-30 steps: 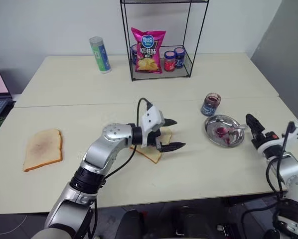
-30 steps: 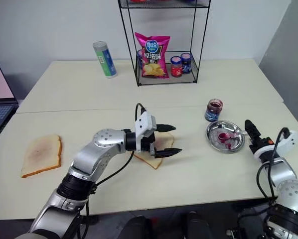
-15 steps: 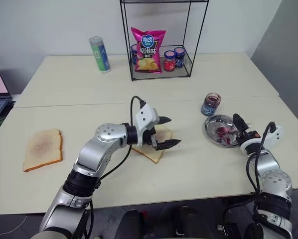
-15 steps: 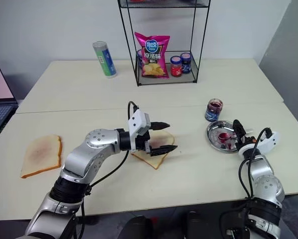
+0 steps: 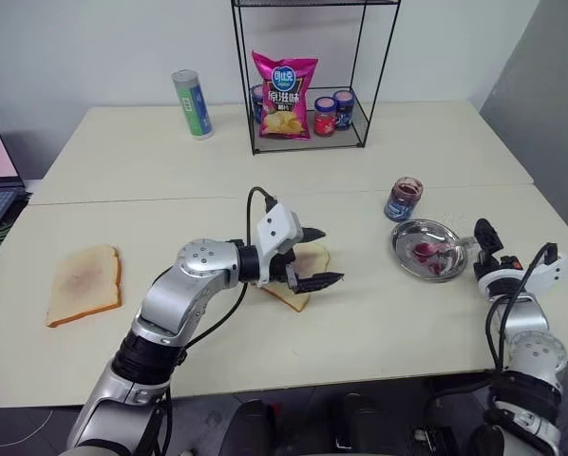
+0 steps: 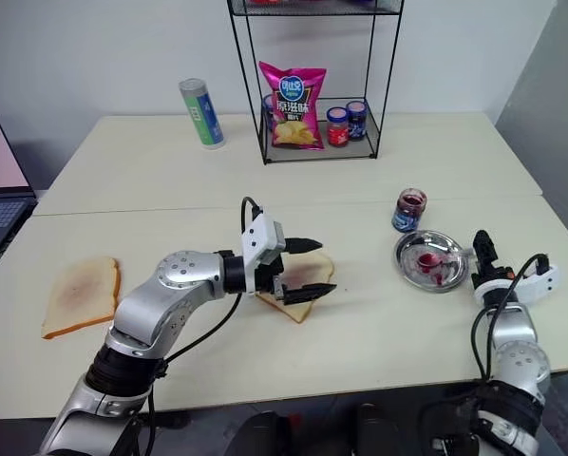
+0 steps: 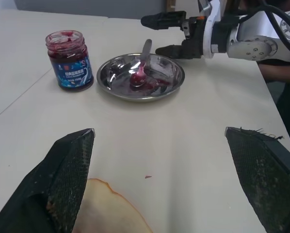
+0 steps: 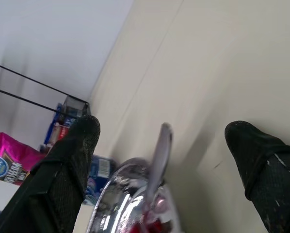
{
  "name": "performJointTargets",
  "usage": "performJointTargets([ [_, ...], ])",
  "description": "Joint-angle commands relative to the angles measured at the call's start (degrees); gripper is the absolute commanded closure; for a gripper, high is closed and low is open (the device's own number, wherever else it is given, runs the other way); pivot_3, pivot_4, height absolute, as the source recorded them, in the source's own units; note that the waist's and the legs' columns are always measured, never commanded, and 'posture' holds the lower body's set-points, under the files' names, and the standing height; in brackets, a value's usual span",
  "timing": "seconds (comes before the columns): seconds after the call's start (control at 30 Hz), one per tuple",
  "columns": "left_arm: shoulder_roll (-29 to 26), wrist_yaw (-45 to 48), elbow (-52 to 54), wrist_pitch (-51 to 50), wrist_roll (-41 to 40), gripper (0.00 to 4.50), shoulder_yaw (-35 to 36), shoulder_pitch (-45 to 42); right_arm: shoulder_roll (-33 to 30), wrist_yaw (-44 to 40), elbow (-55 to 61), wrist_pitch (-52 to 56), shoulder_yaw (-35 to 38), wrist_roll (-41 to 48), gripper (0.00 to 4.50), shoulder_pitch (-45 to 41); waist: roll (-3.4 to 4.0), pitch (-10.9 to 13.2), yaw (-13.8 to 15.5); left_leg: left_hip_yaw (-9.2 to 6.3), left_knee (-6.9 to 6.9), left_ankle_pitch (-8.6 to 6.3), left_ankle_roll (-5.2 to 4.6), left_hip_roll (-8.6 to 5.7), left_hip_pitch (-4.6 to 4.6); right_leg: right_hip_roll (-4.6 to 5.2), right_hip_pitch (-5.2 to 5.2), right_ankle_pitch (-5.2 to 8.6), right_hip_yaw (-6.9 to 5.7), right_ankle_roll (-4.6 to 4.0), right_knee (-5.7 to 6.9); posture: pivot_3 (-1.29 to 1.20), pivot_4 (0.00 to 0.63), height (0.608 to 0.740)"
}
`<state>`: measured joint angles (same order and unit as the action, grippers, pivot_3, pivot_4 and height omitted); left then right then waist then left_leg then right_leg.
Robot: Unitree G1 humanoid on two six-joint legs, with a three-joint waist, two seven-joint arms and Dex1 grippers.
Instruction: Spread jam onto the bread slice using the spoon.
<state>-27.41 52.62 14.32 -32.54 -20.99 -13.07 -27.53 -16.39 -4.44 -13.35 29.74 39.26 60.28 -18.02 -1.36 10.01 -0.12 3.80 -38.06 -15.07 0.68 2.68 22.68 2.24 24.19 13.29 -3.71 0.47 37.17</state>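
1. The right gripper (image 7: 171, 35) has its fingers spread, empty, level with the spoon's handle tip.
2. The spoon (image 7: 141, 64) lies in the metal dish (image 5: 405, 239), handle aimed at that gripper.
3. The left gripper (image 5: 320, 256) hovers spread over the bread slice (image 5: 304, 264).

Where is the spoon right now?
The spoon lies in the round metal dish on the table's right side, handle over the rim toward the open right gripper, beside the open jam jar.
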Motion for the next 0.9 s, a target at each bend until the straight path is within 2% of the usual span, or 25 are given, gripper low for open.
performJointTargets([
  [0.03, -0.44, 1.72, 0.72, 0.98, -1.28, 0.01, 0.93, -0.97, -7.09, -6.13, -5.29, 3.19, 1.07, 0.23, 0.0, -2.1, 0.03, -0.01, 0.01, 0.02, 0.0, 0.0, 0.0, 0.0, -0.04, 0.0, 0.0, 0.0, 0.02, 0.0, 0.02, 0.0, 0.15, 0.74],
  [0.37, 0.23, 4.61, -0.55, 0.63, -2.02, 0.01, -0.78, -2.1, -18.27, -17.89, -15.92, 14.73, -3.05, -2.05, 0.0, -4.9, 0.02, 0.0, -0.03, 0.08, 0.01, 0.0, 0.0, -0.06, -0.07, -0.12, -0.03, 0.0, 0.03, 0.01, 0.01, 0.0, 0.15, 0.74],
  [0.5, 0.48, 5.31, -1.8, 1.62, -1.58, 0.01, -0.98, -3.16, -21.07, -21.49, -21.97, 15.52, -4.87, -5.36, 0.0, -7.3, 0.02, 0.0, 0.04, 0.09, -0.02, 0.0, 0.0, -0.09, -0.06, -0.11, -0.04, 0.0, 0.02, 0.01, 0.01, 0.0, 0.15, 0.74],
  [0.9, 0.58, 2.8, 1.39, 0.4, -2.02, 0.01, -0.6, -1.16, -18.0, -23.89, -29.21, 12.74, -3.96, -8.81, 0.0, -15.11, 0.01, 0.0, -0.06, 0.12, -0.01, 0.0, 0.01, -0.06, -0.06, -0.14, -0.04, -0.03, 0.07, 0.05, -0.02, 0.0, 0.15, 0.74],
])
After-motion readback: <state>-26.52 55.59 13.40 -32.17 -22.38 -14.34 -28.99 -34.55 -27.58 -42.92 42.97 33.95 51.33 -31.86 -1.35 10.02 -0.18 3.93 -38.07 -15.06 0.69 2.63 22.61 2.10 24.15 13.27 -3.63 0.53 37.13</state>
